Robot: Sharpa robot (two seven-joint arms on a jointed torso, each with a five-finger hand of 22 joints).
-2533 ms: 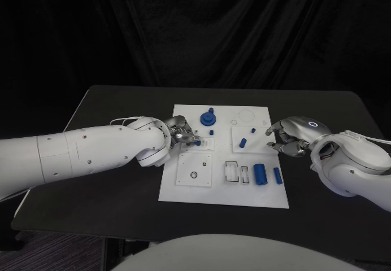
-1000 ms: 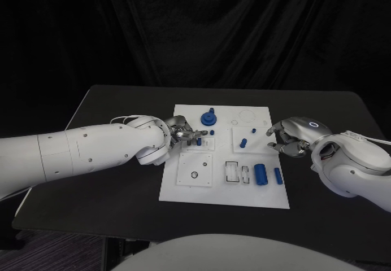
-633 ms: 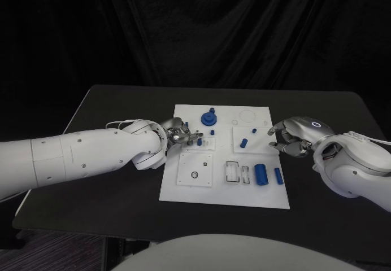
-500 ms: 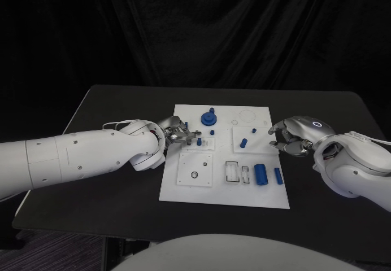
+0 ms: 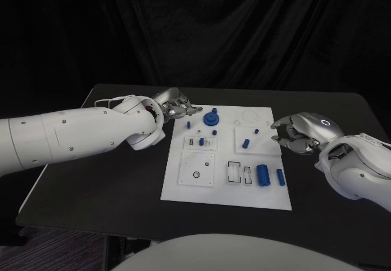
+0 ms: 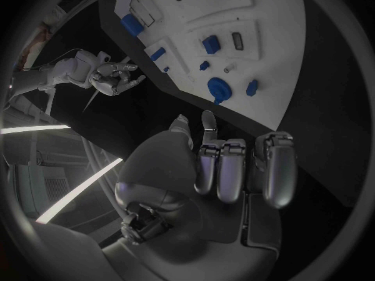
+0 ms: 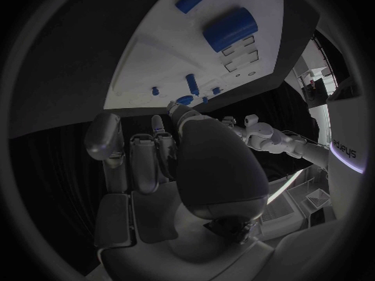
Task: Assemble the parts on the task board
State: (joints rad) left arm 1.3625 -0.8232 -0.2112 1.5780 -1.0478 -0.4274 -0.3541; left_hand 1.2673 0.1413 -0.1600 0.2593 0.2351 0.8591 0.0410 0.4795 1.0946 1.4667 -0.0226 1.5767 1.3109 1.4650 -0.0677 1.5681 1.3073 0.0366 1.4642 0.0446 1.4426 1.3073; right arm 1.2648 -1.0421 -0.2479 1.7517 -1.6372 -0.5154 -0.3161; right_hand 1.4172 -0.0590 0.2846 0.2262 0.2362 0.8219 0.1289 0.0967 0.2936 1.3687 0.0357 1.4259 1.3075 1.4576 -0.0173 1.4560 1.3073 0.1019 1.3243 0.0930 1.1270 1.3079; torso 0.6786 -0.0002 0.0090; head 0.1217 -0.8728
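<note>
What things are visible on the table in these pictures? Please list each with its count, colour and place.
table: one, black, under everything.
task board: one, white, middle of the table.
gear-like disc: one, blue, far part of the board.
large cylinder: one, blue, near right part of the board.
slim rod: one, blue, right of the large cylinder.
left hand: silver, at the board's far left corner, holding nothing.
right hand: silver, fingers curled, beside the board's right edge.

Light: dim room, black backdrop; flat white task board (image 5: pixel 228 195) brightest
Glare: pale streaks at left wrist rim
Distortion: wrist views fisheye, edges bend
Focus: head view sharp
</note>
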